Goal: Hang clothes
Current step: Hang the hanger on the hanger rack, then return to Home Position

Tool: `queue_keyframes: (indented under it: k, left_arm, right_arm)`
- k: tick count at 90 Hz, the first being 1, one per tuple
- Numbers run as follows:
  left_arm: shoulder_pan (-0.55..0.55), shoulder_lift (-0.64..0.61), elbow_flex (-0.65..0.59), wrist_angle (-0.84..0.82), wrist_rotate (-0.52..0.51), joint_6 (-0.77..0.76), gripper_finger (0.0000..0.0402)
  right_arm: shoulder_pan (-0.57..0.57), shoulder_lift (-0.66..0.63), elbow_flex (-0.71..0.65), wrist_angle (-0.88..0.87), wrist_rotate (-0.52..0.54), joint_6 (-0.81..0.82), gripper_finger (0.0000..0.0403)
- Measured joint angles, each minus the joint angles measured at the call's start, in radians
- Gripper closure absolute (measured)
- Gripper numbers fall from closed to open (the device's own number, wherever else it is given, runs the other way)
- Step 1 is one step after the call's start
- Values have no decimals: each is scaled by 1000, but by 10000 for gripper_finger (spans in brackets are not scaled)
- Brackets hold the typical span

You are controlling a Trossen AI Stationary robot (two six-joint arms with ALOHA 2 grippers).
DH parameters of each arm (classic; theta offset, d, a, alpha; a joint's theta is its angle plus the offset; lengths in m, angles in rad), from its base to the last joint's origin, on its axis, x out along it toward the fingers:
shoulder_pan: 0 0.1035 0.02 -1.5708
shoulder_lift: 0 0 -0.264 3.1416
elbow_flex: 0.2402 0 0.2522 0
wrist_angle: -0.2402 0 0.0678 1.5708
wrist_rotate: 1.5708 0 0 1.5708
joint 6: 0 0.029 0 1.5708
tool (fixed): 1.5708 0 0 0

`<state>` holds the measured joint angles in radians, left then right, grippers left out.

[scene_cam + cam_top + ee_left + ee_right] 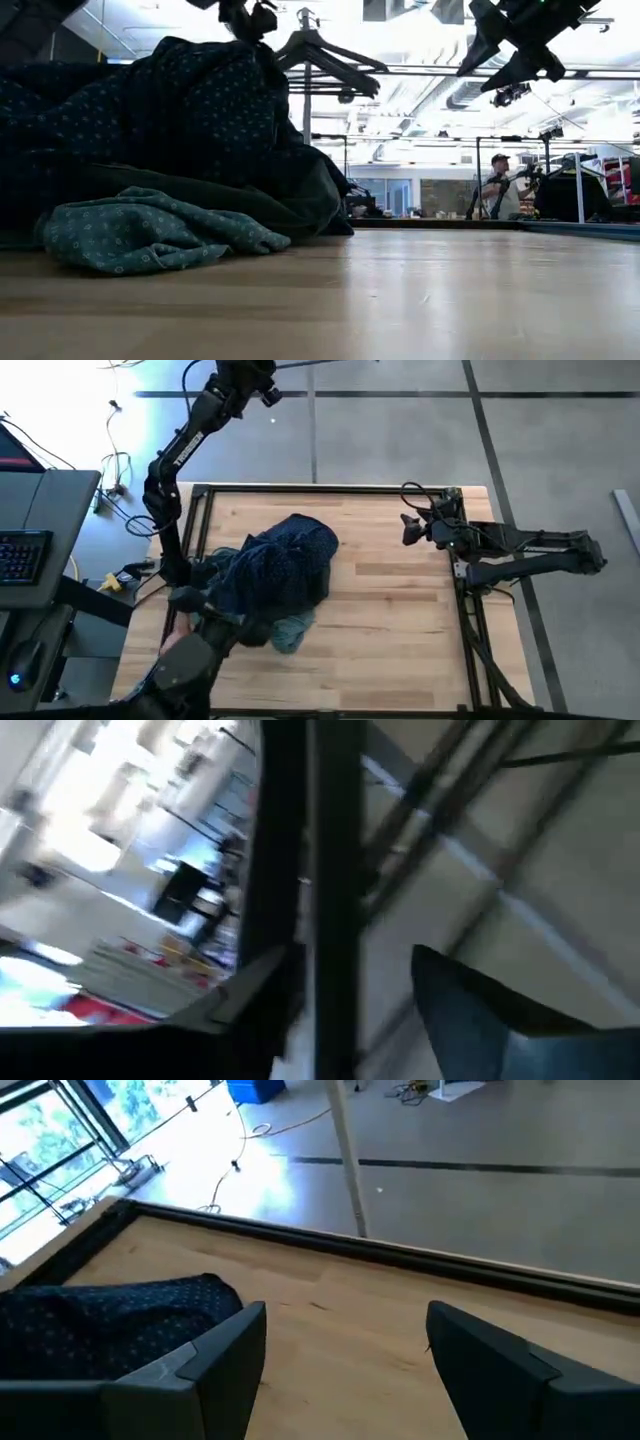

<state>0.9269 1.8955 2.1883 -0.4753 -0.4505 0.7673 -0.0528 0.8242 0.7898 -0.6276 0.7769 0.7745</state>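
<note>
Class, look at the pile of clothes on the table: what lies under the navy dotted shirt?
Under the navy dotted shirt a teal shirt sticks out at the pile's near edge, and dark fabric shows between them. How far either reaches beneath is covered.

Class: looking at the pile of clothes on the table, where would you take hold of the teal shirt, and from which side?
Probably grip the teal shirt by its loose bunched edge that spills out from under the navy dotted shirt, coming from above on the pile's near side; only that part lies exposed on the table.
</note>
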Motion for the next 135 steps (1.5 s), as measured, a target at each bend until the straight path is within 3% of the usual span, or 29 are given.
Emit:
queue_keyframes:
  k: [23, 49, 64, 78, 93, 110, 135]
  left_arm:
    - [-27, -74, -1, -295, 21, -258, 189]
    - [-47, -275, -1, -685, 432, -496, 211]
    - [-46, -411, -1, -765, 574, -497, 228]
    - [-34, -567, -60, -788, 699, -504, 242]
    - [-21, -816, -370, -713, 878, -595, 251]
    - [-22, -1143, -903, -353, 997, -825, 255]
    - [-55, -1548, -1528, 186, 995, -1172, 256]
  right_arm:
    - [0, -15, 12, 2, -33, -86, 148]
    - [-54, -112, 241, -91, -219, -310, 148]
    - [-65, -229, 314, -236, -249, -299, 159]
    - [-65, -404, 229, -308, -311, -161, 182]
    - [-64, -561, 18, -213, -451, -49, 206]
    - [-64, -645, -258, 85, -554, -13, 231]
    - [-65, -647, -518, 416, -596, -25, 267]
